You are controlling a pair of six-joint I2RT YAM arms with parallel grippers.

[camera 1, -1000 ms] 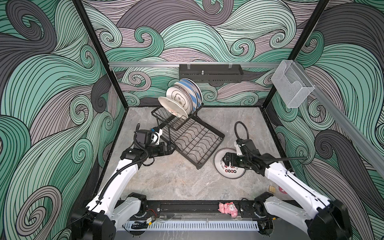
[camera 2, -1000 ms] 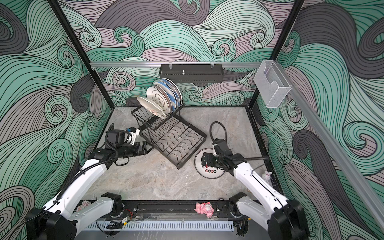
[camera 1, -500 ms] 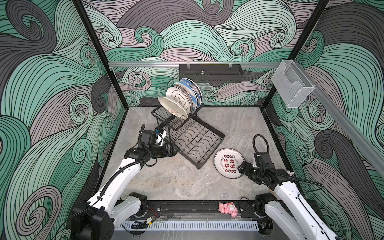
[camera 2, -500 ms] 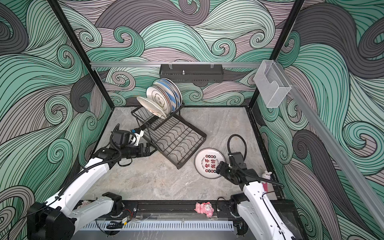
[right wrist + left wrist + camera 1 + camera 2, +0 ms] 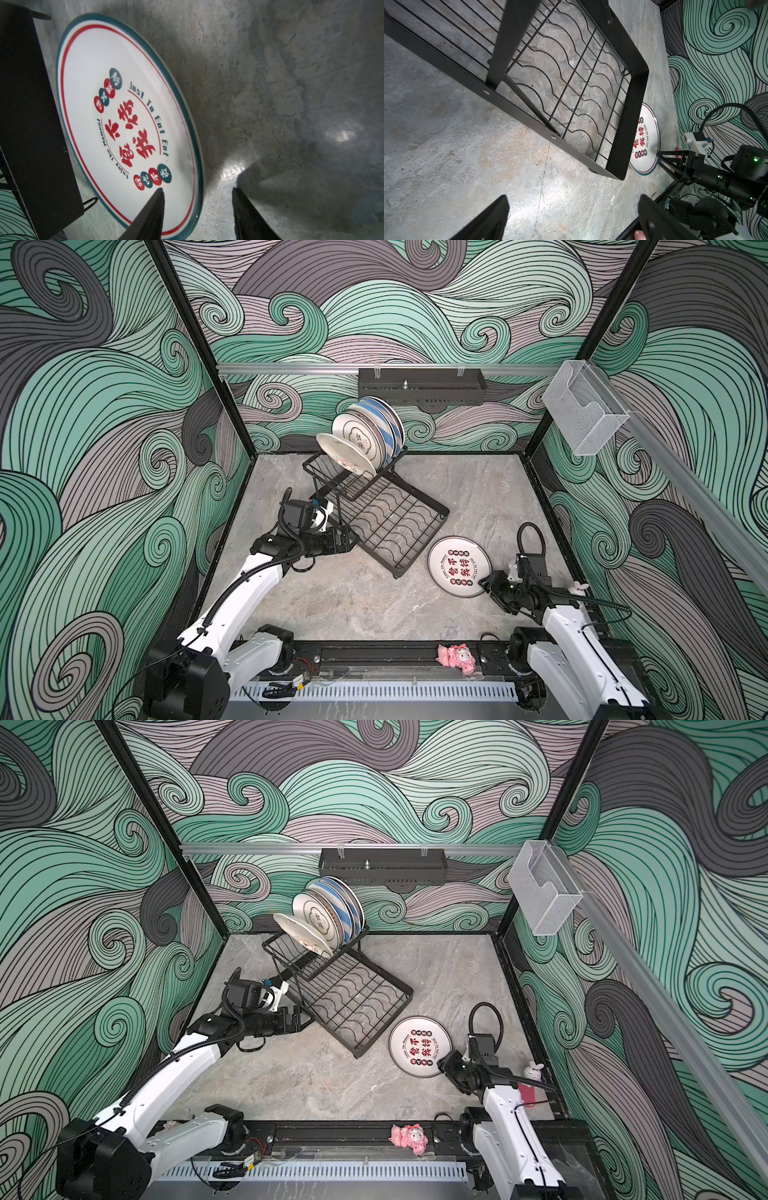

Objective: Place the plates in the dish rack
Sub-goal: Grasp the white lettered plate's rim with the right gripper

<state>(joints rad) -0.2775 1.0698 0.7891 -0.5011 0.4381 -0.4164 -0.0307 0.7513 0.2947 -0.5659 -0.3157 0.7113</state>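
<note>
The dish rack [image 5: 422,543] [image 5: 386,1021] [image 5: 633,104] stands slantwise mid-table, with several plates [image 5: 365,435] [image 5: 324,913] upright in its raised basket. A red-lettered white plate [image 5: 459,566] [image 5: 420,1047] [image 5: 646,141] [image 5: 124,116] lies flat beside the rack's near right corner. My right gripper [image 5: 484,583] [image 5: 442,1063] [image 5: 197,188] is open at this plate's near right rim. One finger is over the plate and the other over the table outside it. My left gripper [image 5: 347,539] [image 5: 297,1017] [image 5: 574,199] is open and empty by the rack's left edge.
A black perforated tray [image 5: 422,385] hangs on the back wall. On the right rail hangs a white wire-mesh basket [image 5: 584,414]. A pink toy [image 5: 455,657] lies on the front rail, and a small white bunny figure [image 5: 534,1069] sits by the right wall.
My right arm pulled back off the lettered plate toward the front right, then settled at its near rim with the jaws narrower. My left gripper edged right along the rack.
</note>
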